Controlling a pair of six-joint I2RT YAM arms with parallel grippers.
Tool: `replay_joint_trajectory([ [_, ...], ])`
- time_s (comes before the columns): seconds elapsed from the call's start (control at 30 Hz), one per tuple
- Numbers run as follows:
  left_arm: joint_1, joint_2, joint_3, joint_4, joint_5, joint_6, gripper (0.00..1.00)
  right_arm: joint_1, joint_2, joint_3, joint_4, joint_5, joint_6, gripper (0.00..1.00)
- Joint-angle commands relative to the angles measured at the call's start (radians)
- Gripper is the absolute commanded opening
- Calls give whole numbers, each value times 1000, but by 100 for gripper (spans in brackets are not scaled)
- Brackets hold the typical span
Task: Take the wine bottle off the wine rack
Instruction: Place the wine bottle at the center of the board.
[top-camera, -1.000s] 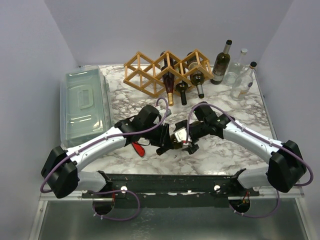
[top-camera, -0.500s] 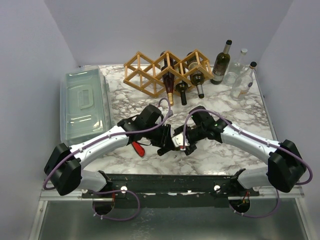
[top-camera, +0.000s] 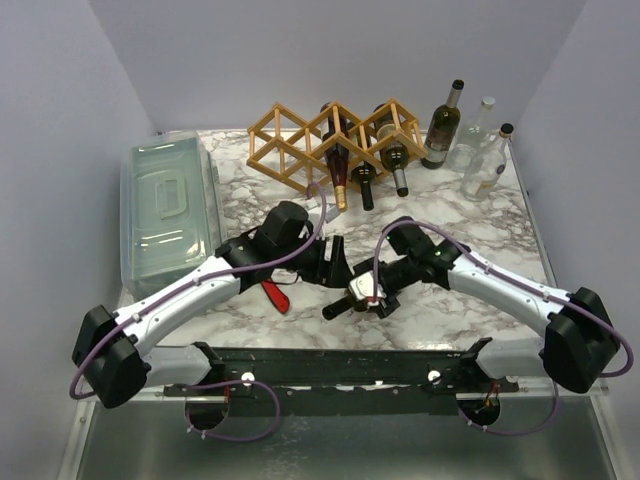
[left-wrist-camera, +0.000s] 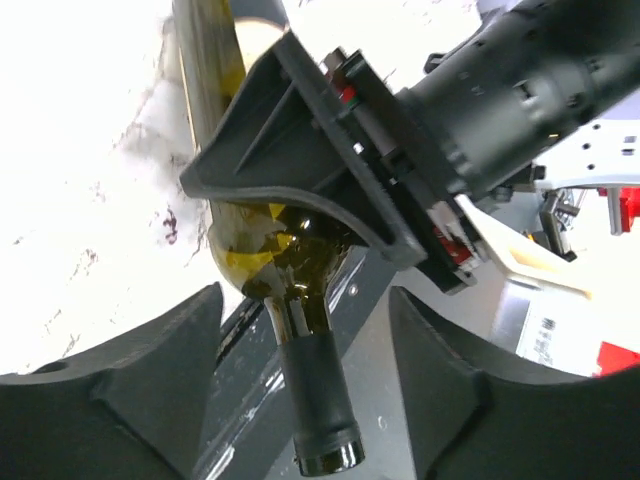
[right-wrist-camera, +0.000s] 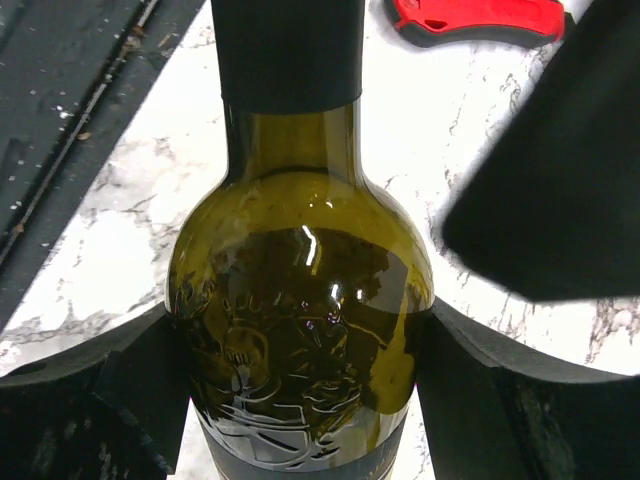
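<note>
The dark green wine bottle (top-camera: 350, 298) is off the rack, lying nearly level low over the marble table near the front. My right gripper (top-camera: 374, 294) is shut on its body; both pads (right-wrist-camera: 130, 400) press the glass shoulder (right-wrist-camera: 300, 300). My left gripper (top-camera: 335, 262) is open just behind it. In the left wrist view the black-capped neck (left-wrist-camera: 318, 400) hangs between the left gripper (left-wrist-camera: 305, 410) fingers with a gap on each side. The tan wooden wine rack (top-camera: 290, 140) stands at the back with three other bottles (top-camera: 364, 180) in its cells.
A clear lidded plastic bin (top-camera: 170, 205) fills the left side. A dark bottle (top-camera: 443, 125) and two clear bottles (top-camera: 488, 162) stand at the back right. A red tool (top-camera: 275, 297) lies under the left arm. The black base rail (top-camera: 340, 365) runs along the front edge.
My left gripper opened, let go of the bottle's neck and drew back. My right gripper closed on the bottle's body, and the bottle shifted toward the front edge.
</note>
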Motion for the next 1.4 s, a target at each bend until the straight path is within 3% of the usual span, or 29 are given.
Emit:
replay_joint_trajectory([
  [0.0,22,-93,3,55,-14,19,73,3,-54,-5,-53,-82,41,15],
  [0.33,37,-322,-67,110,-196,76,77,-128,-111,78,-164,-244,98,9],
  [0.5,41,-475,-146,220,-291,109,85,-207,-119,103,-197,-294,110,8],
  [0.7,43,-623,-279,372,-326,97,96,-362,-115,164,-200,-410,208,8],
  [0.8,44,-669,-345,448,-348,66,98,-508,-103,205,-204,-519,256,8],
  [0.93,45,-718,-417,502,-387,20,99,-680,-114,228,-105,-570,415,7],
  [1.1,45,-793,-554,671,-397,-74,99,-814,-121,185,241,-495,814,7],
  [1.17,45,-813,-576,680,-393,-77,99,-828,-116,153,412,-408,993,7],
  [1.37,45,-856,-612,683,-399,-85,99,-834,-67,108,705,-240,1207,7],
])
